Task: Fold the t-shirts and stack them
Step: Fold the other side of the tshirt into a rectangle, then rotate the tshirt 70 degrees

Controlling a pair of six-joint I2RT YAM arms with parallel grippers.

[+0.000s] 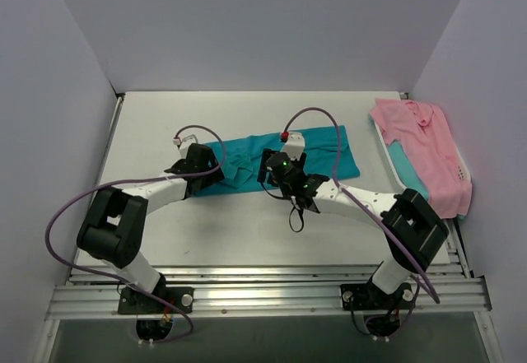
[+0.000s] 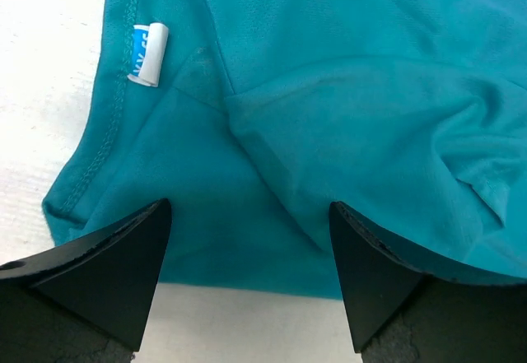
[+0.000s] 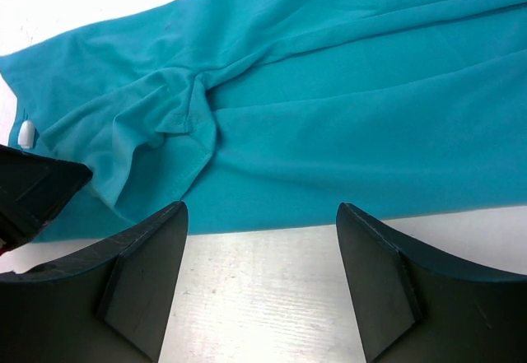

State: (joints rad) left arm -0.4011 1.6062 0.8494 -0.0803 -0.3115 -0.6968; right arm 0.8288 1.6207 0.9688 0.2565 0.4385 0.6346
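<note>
My left hand [image 2: 251, 215] and right hand [image 3: 262, 215] are both open, empty, over the near edge of the teal t-shirt [image 1: 317, 153] lying on the surface [image 1: 247, 219]; I want both down together, pinching edge only, lifting level.

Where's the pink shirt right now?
In the top view, the pink shirt lies along the right edge of the table, atop a second teal one, right of the spread teal shirt.
</note>
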